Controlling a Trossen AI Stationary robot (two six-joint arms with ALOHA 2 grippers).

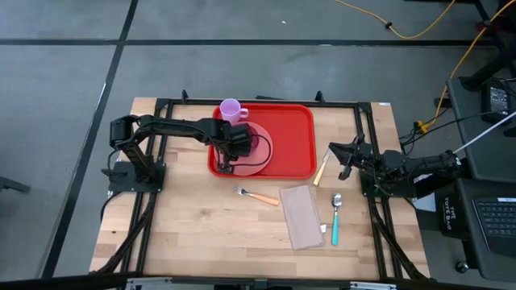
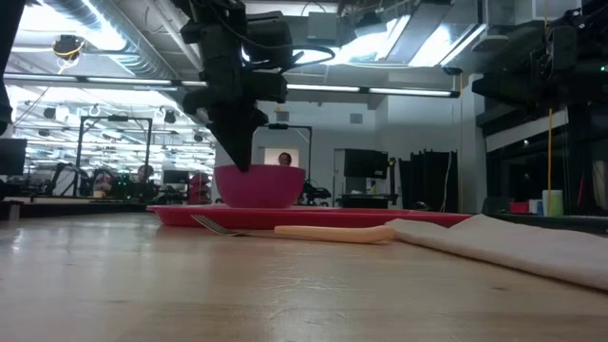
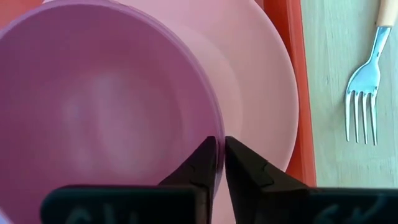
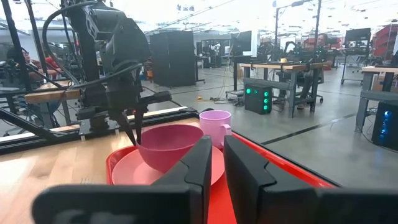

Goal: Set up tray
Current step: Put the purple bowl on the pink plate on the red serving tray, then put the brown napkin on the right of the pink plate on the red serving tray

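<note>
The red tray (image 1: 294, 137) lies at the table's far middle. On it are a salmon-pink plate (image 1: 260, 151) and a pink mug (image 1: 232, 110) in its far left corner. A magenta bowl (image 3: 93, 112) sits over the plate (image 3: 261, 81). The right wrist view shows the bowl (image 4: 168, 146) with its base on the plate (image 4: 127, 174). My left gripper (image 1: 234, 149) reaches down over the tray's left half and is shut on the bowl. My right gripper (image 1: 334, 153) waits slightly open, right of the tray, touching nothing. My left gripper (image 3: 217, 155) pinches the bowl's rim (image 3: 214, 127) on the side toward the table's near edge, one finger inside the bowl and one outside. The fingers come from above, pointing down (image 4: 132, 134). The bowl stands upright with its base on the plate.
On the bare wood near the tray lie a fork with an orange handle (image 1: 256, 196), a folded beige napkin (image 1: 302, 216), a spoon with a teal handle (image 1: 336, 217) and a knife with a light handle (image 1: 322, 169). The fork (image 3: 364, 81) lies just in front of the tray's rim.
</note>
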